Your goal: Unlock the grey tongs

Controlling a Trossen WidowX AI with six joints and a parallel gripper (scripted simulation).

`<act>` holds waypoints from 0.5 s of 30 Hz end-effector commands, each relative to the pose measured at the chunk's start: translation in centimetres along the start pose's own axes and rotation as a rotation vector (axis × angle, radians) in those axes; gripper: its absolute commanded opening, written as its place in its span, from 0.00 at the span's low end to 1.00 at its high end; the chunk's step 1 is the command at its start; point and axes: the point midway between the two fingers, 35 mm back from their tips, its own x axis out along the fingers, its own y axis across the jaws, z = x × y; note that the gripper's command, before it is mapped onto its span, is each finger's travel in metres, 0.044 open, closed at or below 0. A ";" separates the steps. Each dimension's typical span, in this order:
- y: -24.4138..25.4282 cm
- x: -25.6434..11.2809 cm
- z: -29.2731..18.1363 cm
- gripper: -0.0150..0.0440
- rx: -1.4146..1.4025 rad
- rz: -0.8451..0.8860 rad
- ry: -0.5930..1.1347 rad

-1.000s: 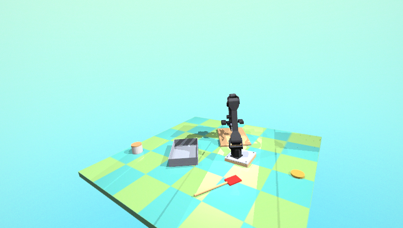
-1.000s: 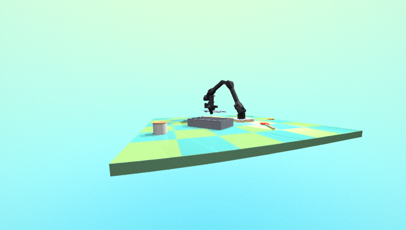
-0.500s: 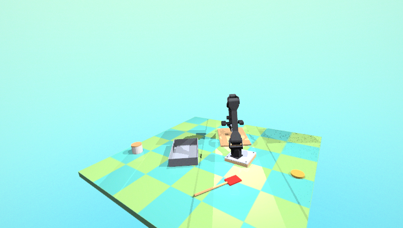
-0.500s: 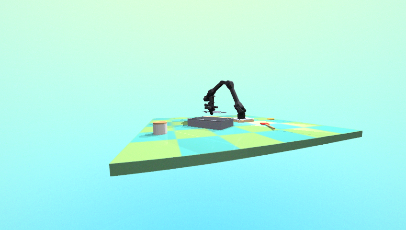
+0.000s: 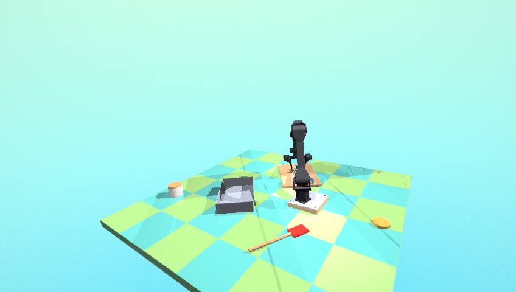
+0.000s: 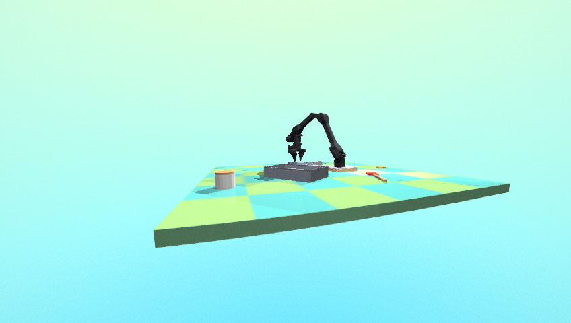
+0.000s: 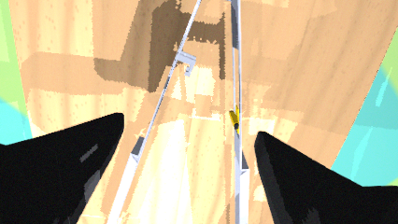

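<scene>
The grey tongs (image 7: 125,187) (image 6: 316,163) lie on the wooden board (image 5: 284,173) (image 7: 327,93). Their two arms stand apart in a V in the wrist view, narrowing toward the top edge; the hinge is out of that frame. A small hook shows on the left arm and a yellow piece by the right arm. My gripper (image 7: 191,130) (image 6: 297,159) is open over the board, with one finger outside each arm of the tongs. Gaps show between the fingertips and the arms. In the top view the robot arm hides much of the tongs and the gripper.
The roasting tin (image 5: 235,207) (image 6: 286,173) stands beside the board with no tongs on it. A lidded jar (image 5: 175,190) (image 6: 225,180) stands beyond it. A red spatula (image 5: 298,230) (image 6: 372,173) and a yellow disc (image 5: 381,222) (image 6: 380,167) lie on the table.
</scene>
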 end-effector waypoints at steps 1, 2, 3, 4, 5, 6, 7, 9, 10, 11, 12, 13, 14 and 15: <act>0.0 0.0 0.0 1.00 0.001 -0.001 0.002; 0.0 0.0 0.0 1.00 0.001 -0.001 0.002; 0.0 0.0 0.0 1.00 0.001 -0.001 0.002; 0.1 -0.1 0.0 1.00 0.001 0.000 0.002; 0.4 -0.3 0.1 1.00 0.002 0.000 0.002; 0.9 -0.7 0.3 1.00 0.002 0.000 0.001; 1.7 -1.3 0.5 1.00 -0.011 0.001 0.000; 3.6 -2.7 1.0 1.00 -0.010 0.001 -0.003; 4.8 -3.6 1.2 1.00 -0.008 0.002 -0.003; 6.1 -4.6 1.3 1.00 -0.007 0.003 -0.002; 7.5 -5.6 1.4 1.00 -0.005 0.004 -0.002; 9.0 -6.7 1.4 1.00 -0.006 0.005 -0.004; 10.2 -7.6 1.3 1.00 -0.006 0.006 -0.005; 11.4 -8.5 1.1 1.00 -0.003 0.007 -0.003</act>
